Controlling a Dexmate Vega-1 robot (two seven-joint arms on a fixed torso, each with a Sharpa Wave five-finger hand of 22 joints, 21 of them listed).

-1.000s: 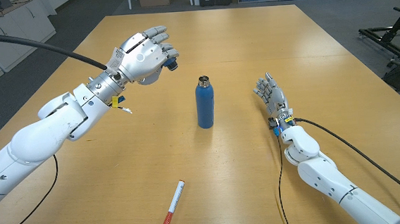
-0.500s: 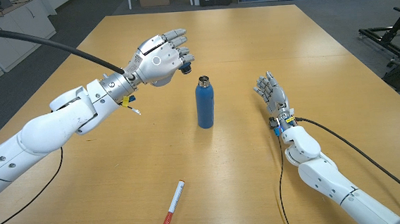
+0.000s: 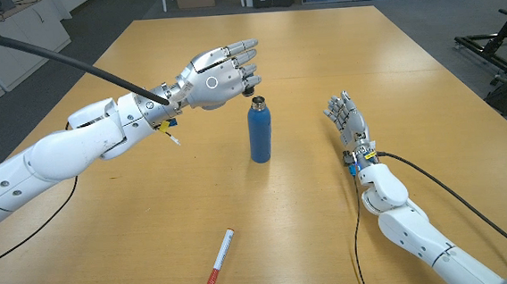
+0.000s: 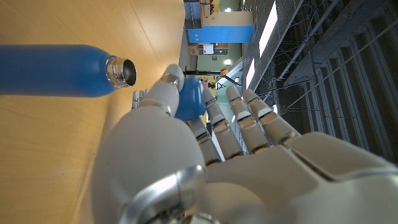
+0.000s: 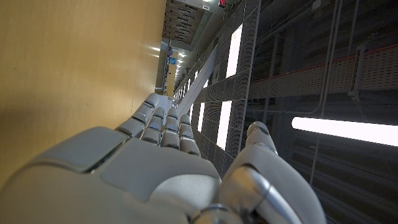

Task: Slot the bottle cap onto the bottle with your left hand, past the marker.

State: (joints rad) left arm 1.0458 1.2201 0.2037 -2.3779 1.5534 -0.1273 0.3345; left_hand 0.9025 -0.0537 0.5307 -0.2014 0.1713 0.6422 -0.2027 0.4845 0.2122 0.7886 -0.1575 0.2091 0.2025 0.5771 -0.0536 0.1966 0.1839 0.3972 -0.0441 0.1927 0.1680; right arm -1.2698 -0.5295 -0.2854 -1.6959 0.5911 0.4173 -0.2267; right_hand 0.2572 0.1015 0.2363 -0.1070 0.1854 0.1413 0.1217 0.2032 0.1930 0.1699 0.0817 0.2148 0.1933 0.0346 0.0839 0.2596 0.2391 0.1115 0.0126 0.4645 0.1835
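The left hand [image 3: 218,75] pinches the small blue bottle cap [image 4: 188,98] just beside the open steel neck of the upright blue metal bottle [image 3: 259,130]; a skewed descent could topple it. The right hand [image 3: 346,118], fingers apart, waits on the wooden worktop [image 3: 151,212].

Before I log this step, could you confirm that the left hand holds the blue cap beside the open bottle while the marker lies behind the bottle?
Not quite: the head view shows the marker lying in front of the bottle, near the table's front edge. The left hand does hold the blue cap beside the open bottle.
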